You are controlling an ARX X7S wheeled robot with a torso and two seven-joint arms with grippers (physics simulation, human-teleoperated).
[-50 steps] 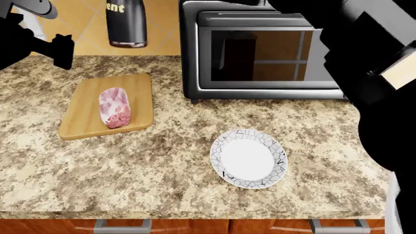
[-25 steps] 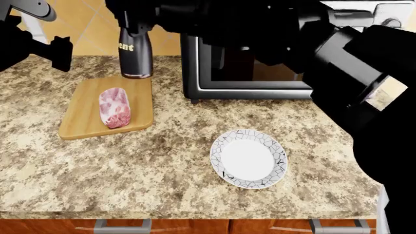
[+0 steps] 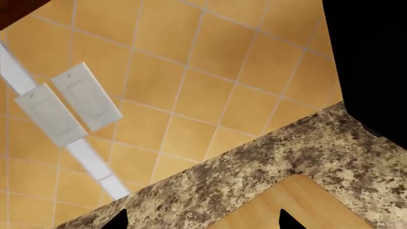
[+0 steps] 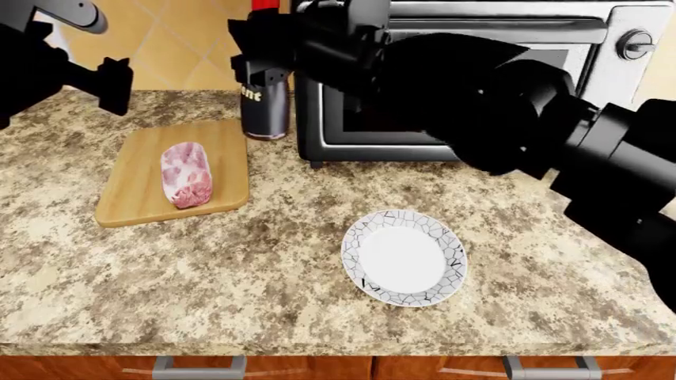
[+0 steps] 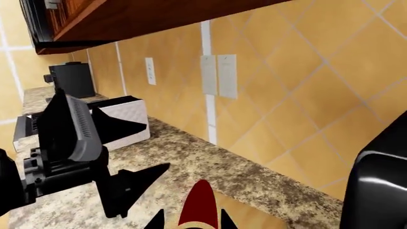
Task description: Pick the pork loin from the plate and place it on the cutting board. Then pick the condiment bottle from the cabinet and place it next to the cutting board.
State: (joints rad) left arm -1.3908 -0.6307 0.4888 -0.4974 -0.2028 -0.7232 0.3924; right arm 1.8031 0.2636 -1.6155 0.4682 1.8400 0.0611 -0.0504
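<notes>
Red-capped condiment bottle point(image 4: 264, 99) half behind right gripper point(image 4: 266, 47)

Speckled granite worktop point(image 4: 264, 261): pork loin point(image 4: 186, 175) lying on the cutting board point(image 4: 138, 178); empty plate point(image 4: 404, 257) well apart; right hand point(image 4: 262, 59) gripping the condiment bottle point(image 4: 264, 107) beside the board's far corner, against the toaster oven point(image 4: 476, 87)
</notes>
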